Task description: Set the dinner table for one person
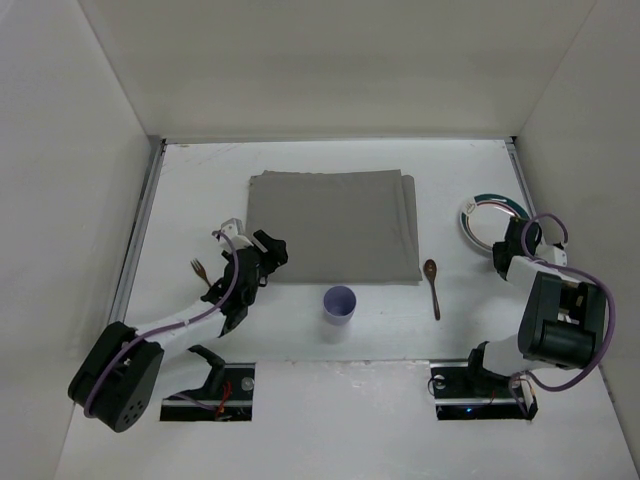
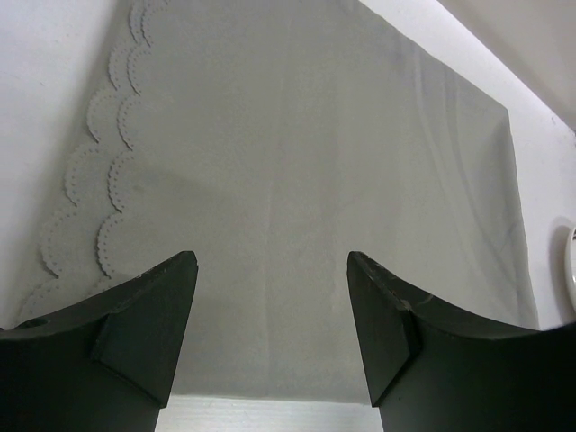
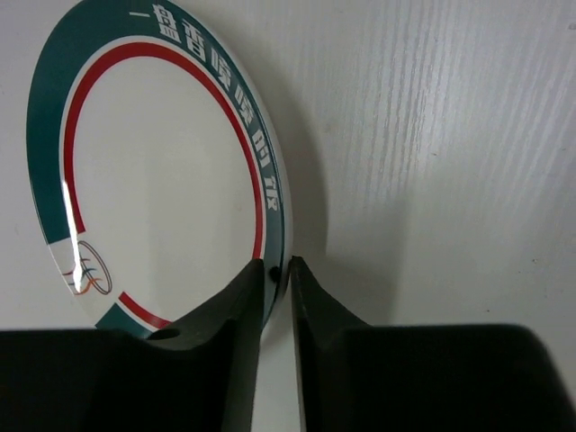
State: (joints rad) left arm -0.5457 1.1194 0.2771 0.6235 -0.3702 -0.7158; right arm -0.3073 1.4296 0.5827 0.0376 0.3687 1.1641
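Observation:
A grey cloth mat [image 1: 335,227] lies flat in the middle of the white dinner table [image 1: 200,180]; it fills the left wrist view [image 2: 306,180]. My left gripper [image 1: 272,248] is open and empty at the mat's near left corner. A white plate [image 1: 492,215] with a teal and red rim sits at the right edge. My right gripper [image 1: 512,240] is shut on the plate's rim [image 3: 274,243], one finger on each side. A lilac cup [image 1: 339,304] stands near the front, a wooden spoon [image 1: 433,285] lies to its right, and a wooden fork [image 1: 202,274] lies at the left.
Metal rails [image 1: 140,230] run along the table's side edges. White walls close in the back and both sides. Both arm bases [image 1: 215,385] are bolted at the near edge.

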